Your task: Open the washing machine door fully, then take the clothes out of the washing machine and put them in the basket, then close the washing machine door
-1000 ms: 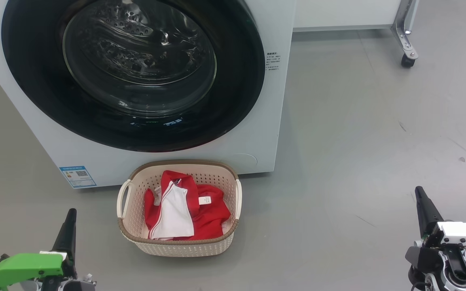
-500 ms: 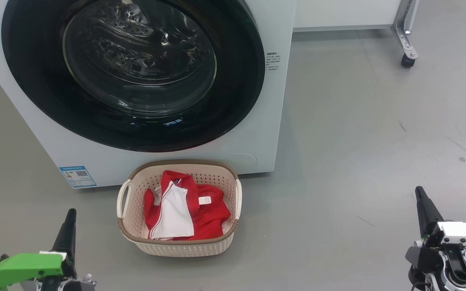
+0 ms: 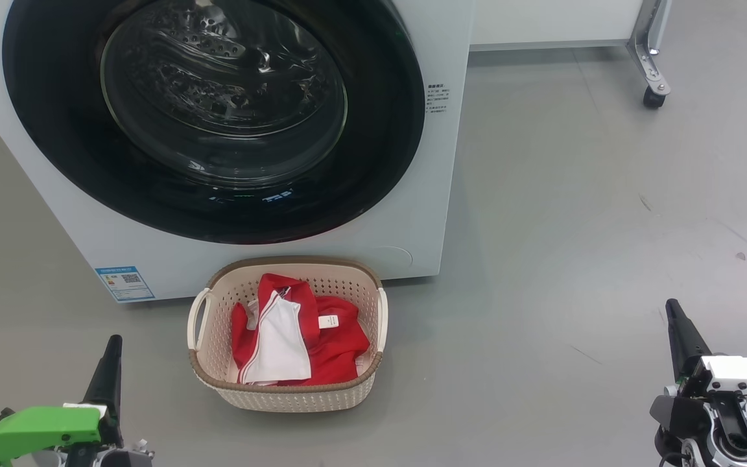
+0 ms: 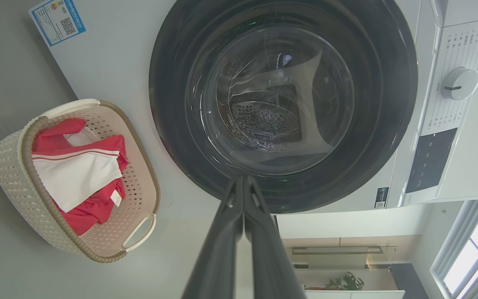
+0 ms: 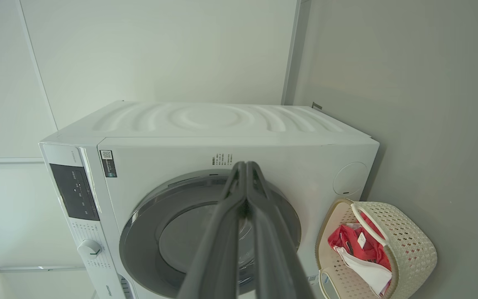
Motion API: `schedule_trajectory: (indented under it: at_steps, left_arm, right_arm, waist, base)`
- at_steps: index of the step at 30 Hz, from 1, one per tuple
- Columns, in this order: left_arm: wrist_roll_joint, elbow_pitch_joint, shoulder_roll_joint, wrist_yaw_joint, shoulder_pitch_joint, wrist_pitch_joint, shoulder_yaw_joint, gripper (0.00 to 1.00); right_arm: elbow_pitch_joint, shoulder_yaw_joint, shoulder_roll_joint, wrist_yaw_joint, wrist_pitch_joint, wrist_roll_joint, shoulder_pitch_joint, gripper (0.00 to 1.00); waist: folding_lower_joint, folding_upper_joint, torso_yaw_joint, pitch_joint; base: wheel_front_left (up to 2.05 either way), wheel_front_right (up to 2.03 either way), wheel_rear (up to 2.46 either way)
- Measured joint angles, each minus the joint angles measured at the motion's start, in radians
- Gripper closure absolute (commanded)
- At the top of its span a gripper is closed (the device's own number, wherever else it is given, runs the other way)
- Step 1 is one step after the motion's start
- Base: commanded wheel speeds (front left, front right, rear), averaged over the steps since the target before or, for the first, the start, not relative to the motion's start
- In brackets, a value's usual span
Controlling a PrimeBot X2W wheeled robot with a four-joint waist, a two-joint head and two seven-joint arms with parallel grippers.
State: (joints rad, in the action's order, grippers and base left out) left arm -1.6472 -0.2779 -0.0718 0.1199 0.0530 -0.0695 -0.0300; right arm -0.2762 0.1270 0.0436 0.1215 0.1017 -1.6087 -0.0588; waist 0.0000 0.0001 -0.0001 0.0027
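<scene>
The white washing machine (image 3: pixel 412 214) (image 4: pixel 110 62) (image 5: pixel 222 124) fills the upper left of the head view. Its round black door (image 3: pixel 218 117) (image 4: pixel 282 104) (image 5: pixel 206 232) lies flat against the front, shut. On the floor just before it stands the cream basket (image 3: pixel 286 389) (image 4: pixel 10 174) (image 5: pixel 413 249), and the red clothes (image 3: pixel 334 344) (image 4: pixel 93 203) (image 5: pixel 342 238) with a white panel lie inside. My left gripper (image 3: pixel 113 344) (image 4: pixel 243 179) is shut and empty, low left of the basket. Far to the basket's right, the right gripper (image 3: pixel 672 305) (image 5: pixel 246 164) is shut and empty.
Grey floor (image 3: pixel 574 227) spreads wide to the right of the machine. A metal frame leg on a caster (image 3: pixel 653 97) stands at the far right back, beside a white wall panel (image 3: pixel 555 23). The machine's control dial (image 4: pixel 459 83) sits on its front panel.
</scene>
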Motion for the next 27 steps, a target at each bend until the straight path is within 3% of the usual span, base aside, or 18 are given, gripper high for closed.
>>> schedule_trajectory:
  at_steps: [27]
  left_arm:
    - [0.0,-0.001,0.001,0.0,0.0,0.0,-0.001,1.0]
  right_arm:
    - [0.0,0.0,0.0,0.0,0.0,0.0,0.0,1.0]
  waist:
    - [0.0,0.0,0.0,0.0]
  base:
    - [0.0,0.0,0.0]
